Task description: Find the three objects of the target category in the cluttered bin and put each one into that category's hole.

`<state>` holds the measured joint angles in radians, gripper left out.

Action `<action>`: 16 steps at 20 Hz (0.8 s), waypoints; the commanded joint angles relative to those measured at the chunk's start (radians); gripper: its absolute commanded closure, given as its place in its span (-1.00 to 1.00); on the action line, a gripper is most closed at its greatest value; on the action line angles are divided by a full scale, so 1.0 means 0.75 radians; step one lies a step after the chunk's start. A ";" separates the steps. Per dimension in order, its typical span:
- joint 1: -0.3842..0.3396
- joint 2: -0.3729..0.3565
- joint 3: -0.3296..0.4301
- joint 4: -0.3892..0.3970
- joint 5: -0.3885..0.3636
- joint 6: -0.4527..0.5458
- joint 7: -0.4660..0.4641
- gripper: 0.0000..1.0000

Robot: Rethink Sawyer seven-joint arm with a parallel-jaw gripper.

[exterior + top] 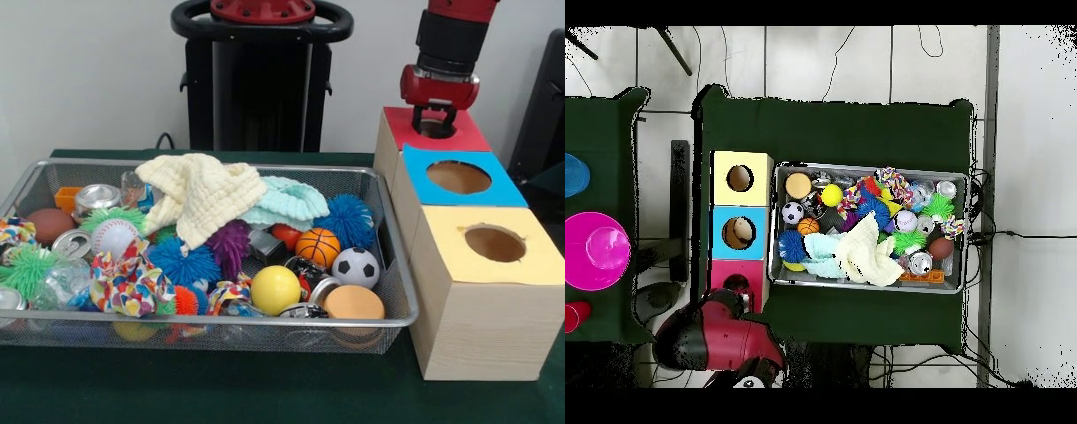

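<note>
We see the red and black arm descend vertically from above, its gripper (434, 121) poised directly over the round red-faced hole (434, 129) in the pale wooden box; it is only slightly open. The large silver wire-mesh bin (399, 305) sits beside the boxes, cluttered.
</note>
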<state>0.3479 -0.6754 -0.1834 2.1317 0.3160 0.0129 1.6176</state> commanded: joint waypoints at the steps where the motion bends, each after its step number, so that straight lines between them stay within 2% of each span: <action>1: -0.035 0.046 0.112 0.003 0.028 0.005 0.312 -1.00; 8: -0.047 0.043 0.115 0.010 0.030 0.010 0.311 -1.00; 10: -0.019 0.041 0.069 -0.007 0.030 0.008 0.301 -1.00; 16: -0.012 0.037 0.057 -0.009 0.031 0.032 0.294 -1.00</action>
<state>0.3458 -0.6756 -0.1804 2.1338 0.3158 0.0049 1.6176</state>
